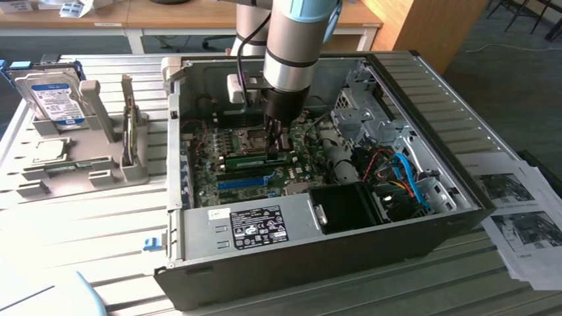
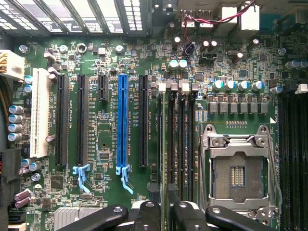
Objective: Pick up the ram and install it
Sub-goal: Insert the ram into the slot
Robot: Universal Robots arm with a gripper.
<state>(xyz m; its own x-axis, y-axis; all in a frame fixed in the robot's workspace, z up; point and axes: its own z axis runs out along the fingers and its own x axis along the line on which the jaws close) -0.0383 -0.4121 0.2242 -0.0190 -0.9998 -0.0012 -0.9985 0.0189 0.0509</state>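
green ram (image 1: 255,158) sits on its edge in a slot on the big board (image 2: 106,192), inside the open computer case (image 1: 439,131). my end effector (image 1: 278,139) is down in the case, right over the ram. i cannot tell if it is holding the ram or loose. a long blue slot (image 2: 122,120) lies just beside my end effector. a hard drive (image 1: 54,99) stands on the desk (image 1: 88,230), well away from it.
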